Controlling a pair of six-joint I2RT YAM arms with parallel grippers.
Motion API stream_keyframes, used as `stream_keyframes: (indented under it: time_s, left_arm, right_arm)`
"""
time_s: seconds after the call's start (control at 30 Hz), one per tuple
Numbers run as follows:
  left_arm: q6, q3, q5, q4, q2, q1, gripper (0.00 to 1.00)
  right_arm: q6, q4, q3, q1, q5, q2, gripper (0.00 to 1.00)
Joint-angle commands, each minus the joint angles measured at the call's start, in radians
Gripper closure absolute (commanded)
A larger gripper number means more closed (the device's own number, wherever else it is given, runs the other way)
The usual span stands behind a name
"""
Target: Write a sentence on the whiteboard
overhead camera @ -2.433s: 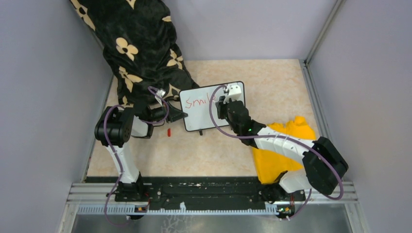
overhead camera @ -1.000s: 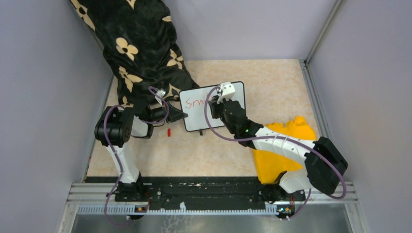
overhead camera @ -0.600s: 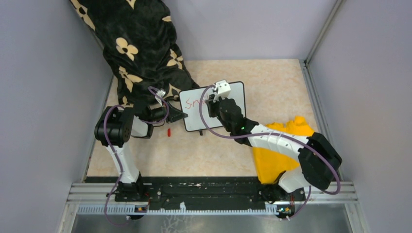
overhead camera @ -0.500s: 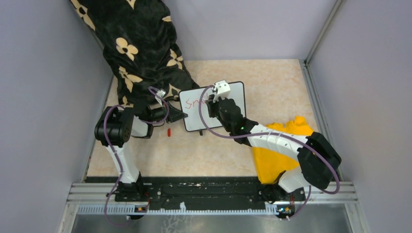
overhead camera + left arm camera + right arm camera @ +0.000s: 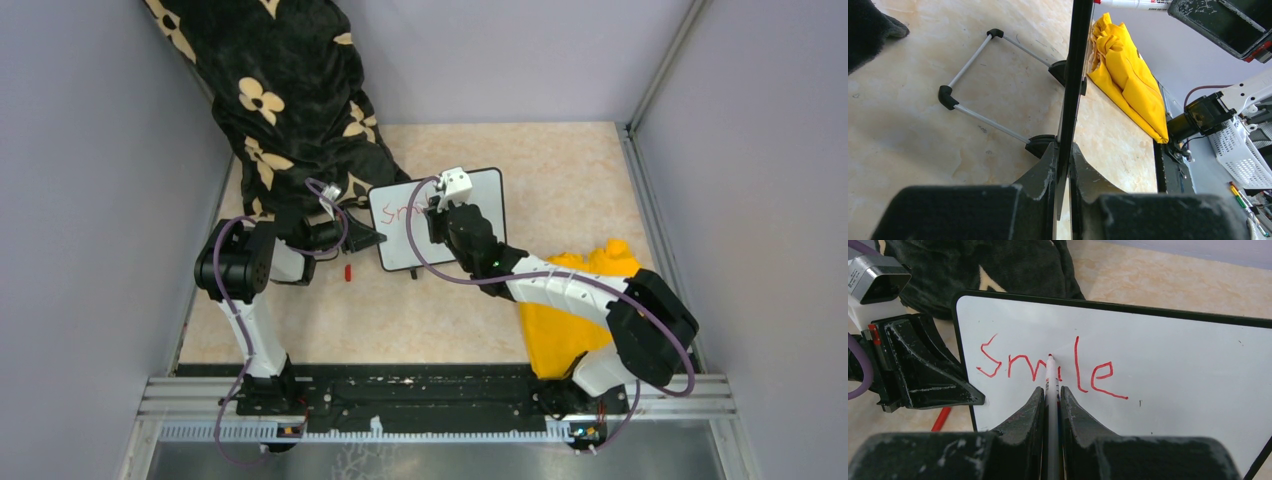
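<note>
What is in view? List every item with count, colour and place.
whiteboard: 1, white with black frame, standing mid-table
sentence: 1 word, red, "Smile" on the whiteboard
marker: 1, white with red tip, tip at the "i"
small red piece: 1, red, on the table left of the whiteboard
blanket: 1, black with cream flowers, far left
cloth: 1, yellow, near right
table: 1, beige
left gripper: 1, black, shut on the whiteboard's edge
right gripper: 1, black, shut on the marker

Light bright, even, diffuse; shadows soft. Top view sharp. Faint sheen on whiteboard (image 5: 1173, 355). Left fingers (image 5: 973, 210) and right fingers (image 5: 973, 455) out of focus at bottom edge; backgrounds crisp.
</note>
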Motion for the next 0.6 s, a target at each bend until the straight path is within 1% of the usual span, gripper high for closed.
stream_keyframes:
  time_s: [0.0,0.57]
  left_arm:
    - [0.015,-0.007,0.002,-0.058,0.008,-0.005,1.0]
    - [0.014,-0.005,0.002,-0.059,0.006,-0.005,1.0]
  right_arm:
    - [0.004,0.038,0.041,-0.005,0.035,0.003,1.0]
    - [0.01,0.014,0.033,-0.009,0.035,-0.009,1.0]
